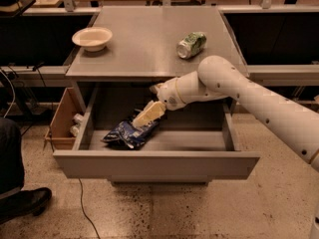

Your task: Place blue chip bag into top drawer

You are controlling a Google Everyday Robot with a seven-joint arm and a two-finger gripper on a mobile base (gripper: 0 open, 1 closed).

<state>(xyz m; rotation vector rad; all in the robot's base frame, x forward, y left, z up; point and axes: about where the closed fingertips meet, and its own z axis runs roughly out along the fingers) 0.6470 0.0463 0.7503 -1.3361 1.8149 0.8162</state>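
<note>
The blue chip bag [126, 133], crumpled dark blue foil with white print, lies on the floor of the open top drawer [154, 164], left of its middle. The drawer is a wide shallow grey metal one pulled out from under the grey table [144, 44]. My gripper [145, 116] reaches into the drawer from the right, angled down and to the left. Its cream tip rests at the bag's upper right edge.
A green-and-silver can [191, 44] lies on its side on the table's right part. A cream bowl [92, 38] stands at the table's left. A small brown wooden box [64, 119] holding small items sits left of the drawer. A person's shoe [22, 203] is at the lower left.
</note>
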